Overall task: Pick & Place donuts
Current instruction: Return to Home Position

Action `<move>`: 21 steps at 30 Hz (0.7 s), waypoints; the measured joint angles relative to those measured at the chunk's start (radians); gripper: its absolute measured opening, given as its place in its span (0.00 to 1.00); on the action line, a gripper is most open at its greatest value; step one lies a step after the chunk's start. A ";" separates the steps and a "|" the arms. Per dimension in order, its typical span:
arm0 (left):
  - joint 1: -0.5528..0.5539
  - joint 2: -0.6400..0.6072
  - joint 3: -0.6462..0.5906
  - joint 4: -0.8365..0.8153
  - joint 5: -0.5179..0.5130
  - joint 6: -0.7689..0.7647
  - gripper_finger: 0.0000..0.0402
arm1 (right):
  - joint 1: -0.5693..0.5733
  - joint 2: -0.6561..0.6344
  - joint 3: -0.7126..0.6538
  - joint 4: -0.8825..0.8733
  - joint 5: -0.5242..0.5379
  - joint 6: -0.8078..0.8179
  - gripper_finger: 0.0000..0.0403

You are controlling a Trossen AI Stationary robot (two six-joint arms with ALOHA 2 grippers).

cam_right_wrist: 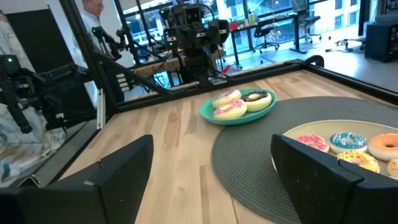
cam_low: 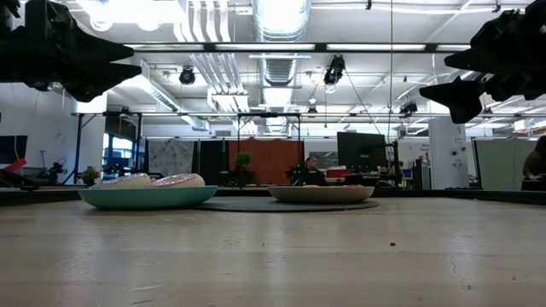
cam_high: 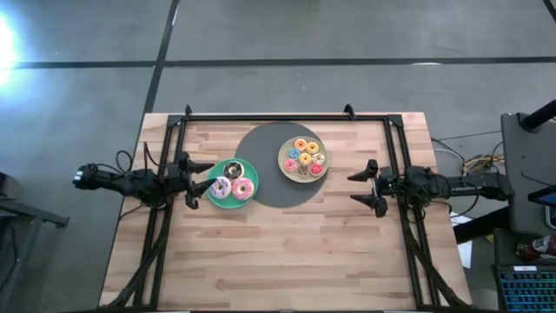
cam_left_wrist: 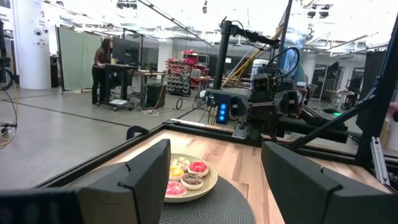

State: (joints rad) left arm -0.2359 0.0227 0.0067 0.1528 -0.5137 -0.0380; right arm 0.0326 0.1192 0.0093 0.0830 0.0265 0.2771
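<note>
Wood table (cam_high: 287, 252), left pincer (cam_high: 196, 181) and right pincer (cam_high: 365, 188) splayed empty, tiny donuts (cam_high: 306, 159) plain overhead, some hidden in low view

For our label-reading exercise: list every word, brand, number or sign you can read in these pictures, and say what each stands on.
No text can be read in any view.
The donuts, green plate, tan plate, round mat and wooden table show no writing.
The monitor and other equipment in the room behind are too blurred to read.
</note>
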 joint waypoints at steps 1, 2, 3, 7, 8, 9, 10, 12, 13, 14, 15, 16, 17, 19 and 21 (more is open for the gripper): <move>0.000 0.000 0.000 0.000 0.000 0.000 0.57 | 0.000 0.000 0.000 0.000 0.000 0.000 0.78; 0.000 0.000 0.000 0.000 0.000 0.000 0.57 | 0.000 0.000 0.000 0.000 0.000 0.000 0.78; 0.000 0.000 0.000 0.000 0.000 0.000 0.57 | 0.000 0.000 0.000 0.000 0.000 0.000 0.79; 0.000 0.000 0.000 0.000 0.000 0.000 0.57 | 0.000 0.000 0.000 0.000 0.000 0.000 0.80; 0.000 0.000 0.000 0.000 0.000 0.000 0.57 | 0.000 0.000 0.000 0.000 -0.001 0.000 0.80; 0.000 0.000 0.000 0.000 0.000 0.000 0.57 | 0.000 0.000 0.000 0.000 -0.003 0.001 0.80; 0.000 0.000 0.000 0.000 0.000 0.000 0.57 | 0.000 0.000 0.000 0.000 -0.009 0.006 0.81; 0.000 0.000 0.000 0.000 0.000 0.000 0.57 | 0.000 0.000 0.000 -0.001 -0.025 0.008 0.81; 0.000 0.000 0.000 0.000 0.000 0.000 0.57 | 0.000 0.000 0.000 -0.001 -0.027 0.007 0.81; 0.000 0.000 0.000 0.000 0.000 0.000 0.57 | 0.000 0.000 0.000 -0.001 -0.026 0.004 0.81; 0.000 0.000 0.000 0.000 0.000 0.000 0.57 | 0.000 0.000 0.000 0.000 -0.026 0.003 0.81; 0.000 0.000 0.000 0.000 0.000 0.000 0.57 | 0.000 0.000 0.000 -0.001 -0.026 0.003 0.81; 0.000 0.000 0.000 0.000 0.000 0.000 0.57 | 0.000 0.000 0.000 -0.001 -0.026 0.004 0.81; 0.000 0.000 0.000 0.000 0.000 0.000 0.57 | 0.000 0.000 0.000 -0.001 -0.026 0.002 0.80; 0.000 0.000 0.000 0.000 0.000 0.000 0.57 | 0.000 0.000 0.000 -0.001 -0.026 -0.020 0.79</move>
State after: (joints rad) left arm -0.2359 0.0227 0.0063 0.1524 -0.5137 -0.0380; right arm 0.0326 0.1194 0.0093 0.0824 0.0006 0.2566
